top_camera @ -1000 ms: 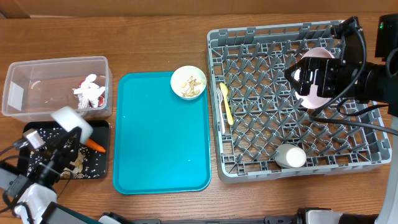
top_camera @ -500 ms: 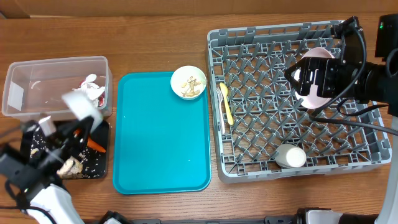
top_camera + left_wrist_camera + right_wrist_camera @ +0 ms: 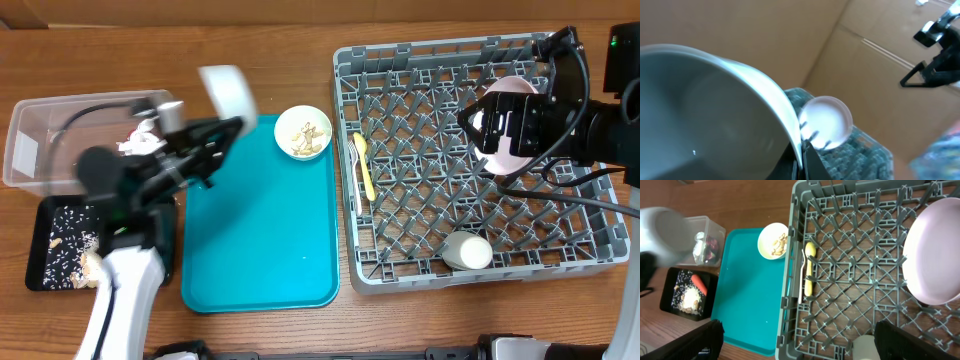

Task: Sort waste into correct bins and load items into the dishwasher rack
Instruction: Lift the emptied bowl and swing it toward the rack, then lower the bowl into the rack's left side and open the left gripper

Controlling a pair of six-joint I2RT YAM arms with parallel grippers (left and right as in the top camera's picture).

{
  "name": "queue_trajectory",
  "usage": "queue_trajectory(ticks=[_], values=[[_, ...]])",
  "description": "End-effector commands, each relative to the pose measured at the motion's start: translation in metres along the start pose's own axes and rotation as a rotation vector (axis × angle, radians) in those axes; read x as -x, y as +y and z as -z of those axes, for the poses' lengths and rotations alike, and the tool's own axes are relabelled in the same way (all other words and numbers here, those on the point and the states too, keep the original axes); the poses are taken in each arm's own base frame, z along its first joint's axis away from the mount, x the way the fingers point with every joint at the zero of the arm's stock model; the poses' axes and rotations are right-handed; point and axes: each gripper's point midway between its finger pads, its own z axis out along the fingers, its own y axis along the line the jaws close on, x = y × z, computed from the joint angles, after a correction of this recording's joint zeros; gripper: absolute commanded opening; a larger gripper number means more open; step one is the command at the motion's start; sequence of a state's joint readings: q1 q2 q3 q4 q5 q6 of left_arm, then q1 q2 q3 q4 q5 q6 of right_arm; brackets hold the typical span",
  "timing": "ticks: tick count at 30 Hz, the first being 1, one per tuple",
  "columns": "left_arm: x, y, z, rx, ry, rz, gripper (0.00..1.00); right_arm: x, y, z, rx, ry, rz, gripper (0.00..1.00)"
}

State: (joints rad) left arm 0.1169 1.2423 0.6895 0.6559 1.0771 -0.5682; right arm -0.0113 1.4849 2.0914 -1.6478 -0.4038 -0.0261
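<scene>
One smooth round white bowl [image 3: 715, 115] is pinched by its thin rim in the left fingers [image 3: 802, 150]; right fingers are open.

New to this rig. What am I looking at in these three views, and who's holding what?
Two robot arms at a wooden table, each with a two-finger gripper. One picture is from a fixed camera overhead; the other two are from cameras on the wrists.

The left gripper is pinching the rim of a white bowl, blurred in motion above the teal tray.

The right gripper hangs over the grey rack beside the plate; it is open.

In the rack: the plate, a fork and a white cup. A bowl of scraps sits on the tray. At the left are a clear tub and a black tray.
</scene>
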Motion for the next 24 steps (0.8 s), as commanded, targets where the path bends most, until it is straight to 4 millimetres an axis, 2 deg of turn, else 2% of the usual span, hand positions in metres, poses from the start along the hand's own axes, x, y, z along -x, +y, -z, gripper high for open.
queue_trajectory(ticks=[1,5,6,12,18,24], values=[[-0.012,0.006,-0.045,-0.027,-0.018,0.252,0.04,0.001,0.001,0.001,-0.001,-0.006,0.006,1.0],[-0.022,-0.002,-0.095,-0.129,-0.021,0.361,0.04,0.001,0.001,0.001,-0.001,-0.006,0.006,1.0],[-0.028,-0.007,-0.113,-0.162,-0.01,0.384,0.04,0.001,0.001,0.001,-0.001,-0.006,0.006,1.0],[-0.059,-0.02,-0.171,-0.242,0.075,0.42,0.04,0.001,0.001,0.001,-0.001,-0.006,0.006,1.0],[-0.095,-0.001,-0.196,-0.185,0.088,0.493,0.04,0.001,0.001,0.001,-0.001,-0.006,0.006,1.0],[-0.108,-0.014,-0.205,-0.277,0.041,0.479,0.04,0.001,0.001,0.001,-0.001,-0.006,0.006,1.0]])
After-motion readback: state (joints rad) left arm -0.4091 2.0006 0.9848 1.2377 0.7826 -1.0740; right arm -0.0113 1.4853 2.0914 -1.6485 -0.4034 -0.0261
